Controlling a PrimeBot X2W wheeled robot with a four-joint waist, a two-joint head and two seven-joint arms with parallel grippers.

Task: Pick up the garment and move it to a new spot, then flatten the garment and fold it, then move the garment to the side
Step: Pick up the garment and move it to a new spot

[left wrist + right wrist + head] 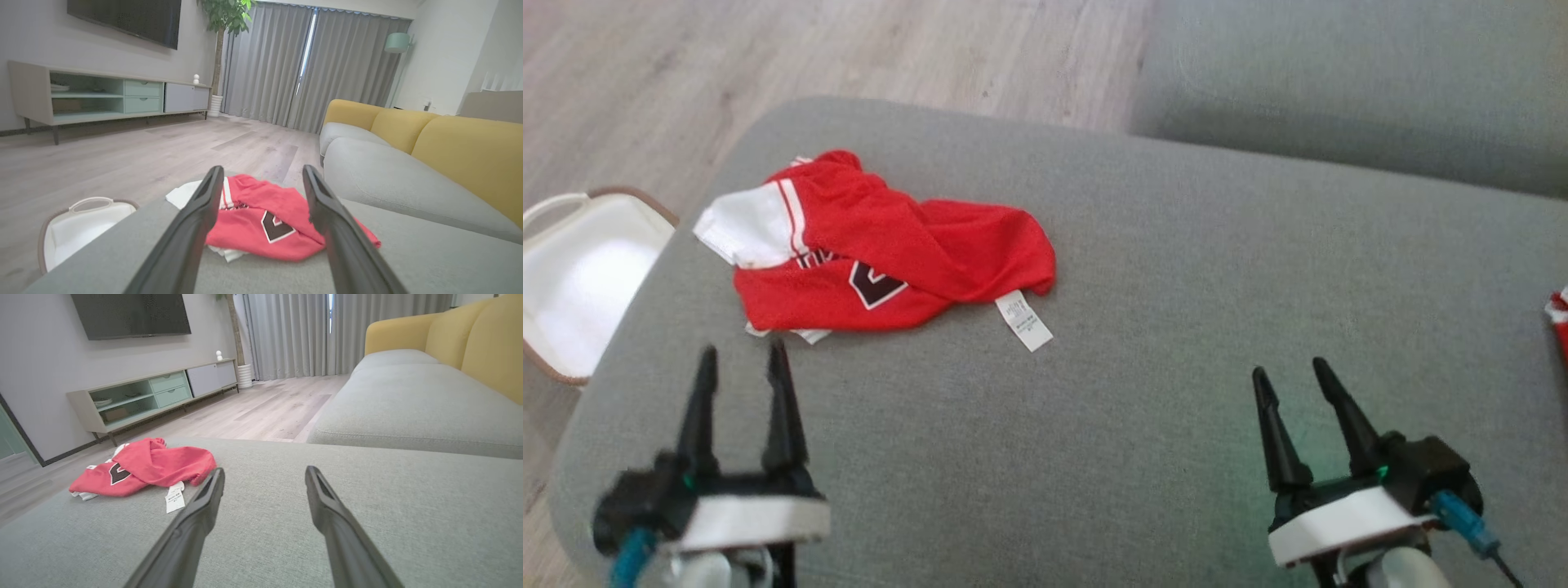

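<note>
The garment (pixel 882 245) is a red jersey with white sleeves, a dark emblem and a white care label, lying crumpled near the far left of the grey sofa cushion (pixel 1143 327). My left gripper (pixel 743 359) hovers open just in front of it, fingers spread and empty. In the left wrist view the garment (pixel 269 220) lies straight ahead between the fingers (pixel 200 212). My right gripper (pixel 1290 376) stands open and empty at the lower right, well clear of the garment. From the right wrist view the garment (pixel 147 467) lies off to the left of the open right gripper (pixel 263 477).
A white basket (pixel 580 278) sits on the wood floor beside the cushion's left edge. Another grey seat cushion (pixel 1347 82) lies at the back right. A scrap of red and white cloth (pixel 1558 314) peeks in at the right edge. Yellow sofa backs (pixel 470 151) rise at the right.
</note>
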